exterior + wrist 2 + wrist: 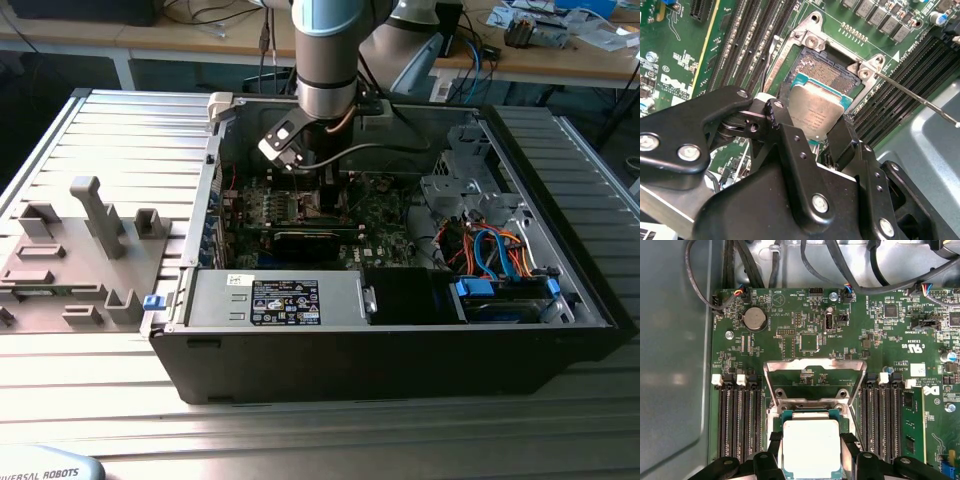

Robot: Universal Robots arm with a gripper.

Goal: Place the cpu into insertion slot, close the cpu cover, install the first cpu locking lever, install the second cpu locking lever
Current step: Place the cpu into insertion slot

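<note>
My gripper [810, 127] is shut on the cpu [817, 111], a thin silvery square plate pinched on two opposite edges by the black fingers [776, 116]. The cpu [811, 447] hangs over the near part of the insertion slot [829, 70], whose dark pin field shows beyond it. I cannot tell whether the plate touches the socket. The metal cpu cover [812, 366] stands swung open behind the socket. A thin locking lever [915, 96] sticks out free at one side. In the exterior view the gripper [303, 185] reaches down into the open computer case over the motherboard [380, 215].
Black memory slots [737, 420] flank the socket on both sides. Cables [790, 265] run along the case wall behind the board. The power supply [280, 300] and drive cage with blue and orange cables [490, 250] fill the case's front. A grey fixture tray [70, 250] lies at the exterior view's left.
</note>
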